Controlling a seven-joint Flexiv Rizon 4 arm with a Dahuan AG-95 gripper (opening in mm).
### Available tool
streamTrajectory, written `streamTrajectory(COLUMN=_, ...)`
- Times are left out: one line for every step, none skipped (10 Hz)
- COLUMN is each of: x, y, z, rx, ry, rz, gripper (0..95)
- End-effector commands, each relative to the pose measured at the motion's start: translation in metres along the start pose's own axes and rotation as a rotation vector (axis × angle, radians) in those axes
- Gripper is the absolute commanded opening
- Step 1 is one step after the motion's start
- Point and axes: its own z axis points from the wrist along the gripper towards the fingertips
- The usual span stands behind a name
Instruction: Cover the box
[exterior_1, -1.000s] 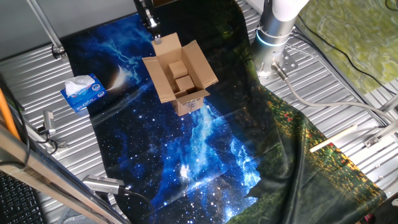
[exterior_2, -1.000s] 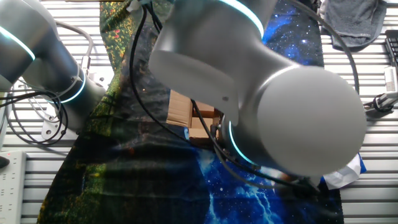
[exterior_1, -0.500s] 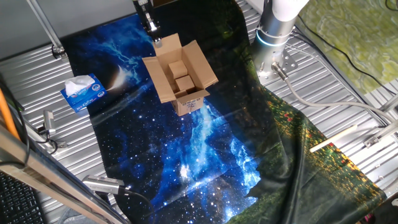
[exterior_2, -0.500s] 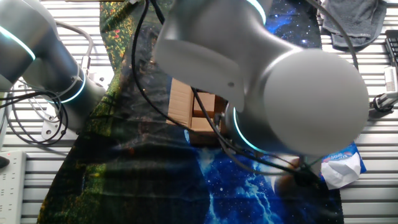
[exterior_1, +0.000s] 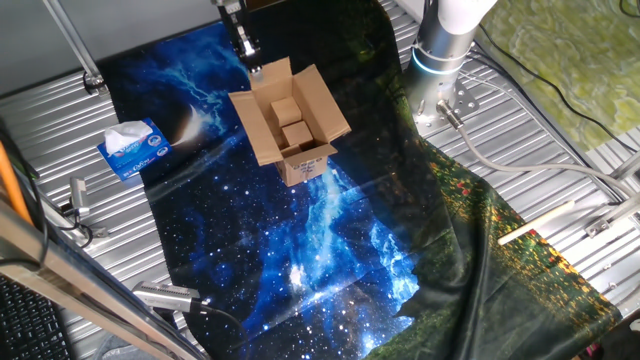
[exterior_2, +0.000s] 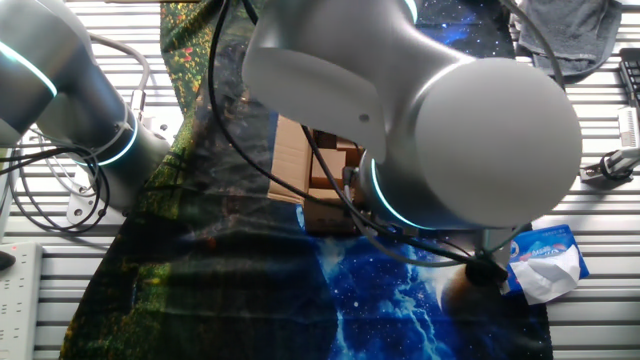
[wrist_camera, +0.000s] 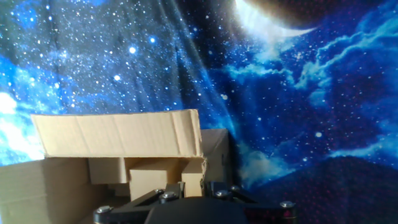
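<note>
The box (exterior_1: 291, 125) stands open, two smaller cartons (exterior_1: 288, 122) inside; the gripper (exterior_1: 244, 44) hangs at its 11 o'clock flap. Whether the jaws are released, no view shows. The other fixed view is mostly arm (exterior_2: 400, 110).

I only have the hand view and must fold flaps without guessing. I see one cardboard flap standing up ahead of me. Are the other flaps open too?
Observer: Yes. From one fixed view, all four flaps of the box are splayed outward, none folded in.
Operator: Where is my gripper relative to the box?
Observer: The gripper is just outside the box, by the flap on the side opposite the white label.
Operator: Anything nearby I could hit?
Observer: A tissue box sits at the edge of the cloth, well apart from the carton.
</note>
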Motion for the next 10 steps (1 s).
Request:
streamTrajectory(x=-0.002, y=0.005, z=0.002, rx=-0.003, ry=-0.004, rz=0.008, gripper=19.0)
streamTrajectory(x=-0.003, y=0.006, z=0.003, rx=-0.004, ry=-0.006, rz=0.009, gripper=19.0)
streamTrajectory(x=-0.004, y=0.007, z=0.005, rx=-0.007, ry=-0.009, rz=0.011, gripper=19.0)
streamTrajectory(x=-0.004, y=0.009, z=0.006, rx=-0.012, ry=-0.012, rz=0.018, gripper=19.0)
streamTrajectory(x=-0.005, y=0.010, z=0.007, rx=-0.016, ry=-0.017, rz=0.022, gripper=19.0)
streamTrajectory(x=-0.005, y=0.012, z=0.008, rx=-0.019, ry=-0.019, rz=0.024, gripper=19.0)
streamTrajectory(x=-0.006, y=0.015, z=0.009, rx=-0.023, ry=-0.023, rz=0.031, gripper=19.0)
streamTrajectory(x=-0.007, y=0.018, z=0.011, rx=-0.023, ry=-0.024, rz=0.035, gripper=19.0)
streamTrajectory(x=-0.007, y=0.020, z=0.013, rx=-0.024, ry=-0.028, rz=0.036, gripper=19.0)
streamTrajectory(x=-0.008, y=0.021, z=0.015, rx=-0.024, ry=-0.030, rz=0.036, gripper=19.0)
